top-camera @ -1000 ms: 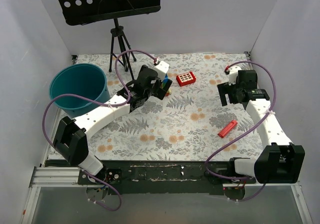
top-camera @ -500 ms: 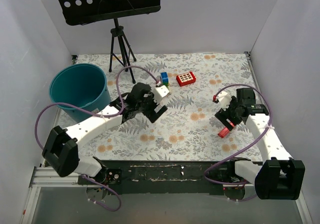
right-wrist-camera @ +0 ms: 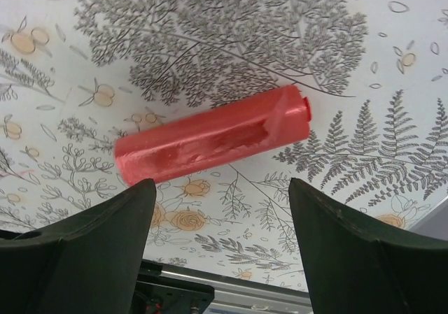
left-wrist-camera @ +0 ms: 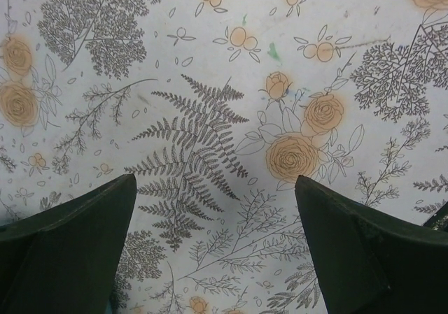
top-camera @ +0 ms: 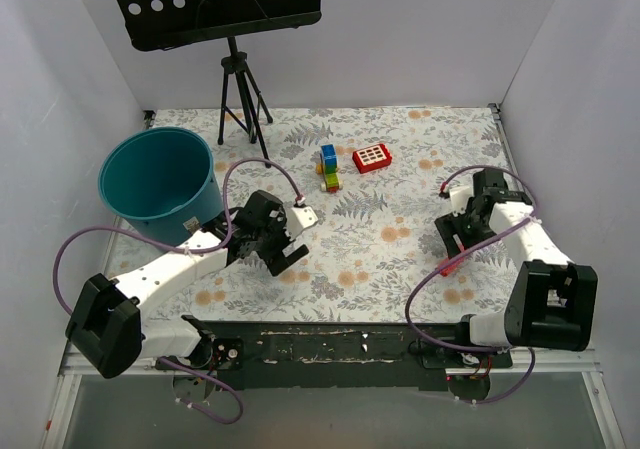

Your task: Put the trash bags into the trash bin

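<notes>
The trash bags show as a tight roll of crinkly red plastic film (right-wrist-camera: 210, 133) lying flat on the floral tablecloth, with a loose flap at one end. In the top view the roll (top-camera: 449, 266) peeks out under my right gripper (top-camera: 458, 244). That gripper (right-wrist-camera: 222, 188) hangs open just above the cloth, and the roll lies just beyond its fingertips, not between them. The trash bin (top-camera: 150, 169), a large round teal bucket, stands upright at the left. My left gripper (top-camera: 288, 241) is to the right of it, open (left-wrist-camera: 214, 181) over bare cloth.
A flat red box with white squares (top-camera: 372, 157) and a small stack of coloured blocks (top-camera: 328, 167) sit at the middle back. A black music stand on a tripod (top-camera: 240, 89) rises behind the bin. White walls enclose the table on three sides.
Both arms have drawn back toward the near edge. The left gripper left the coloured blocks and came toward the bin side. The right gripper swung down over the red roll.
</notes>
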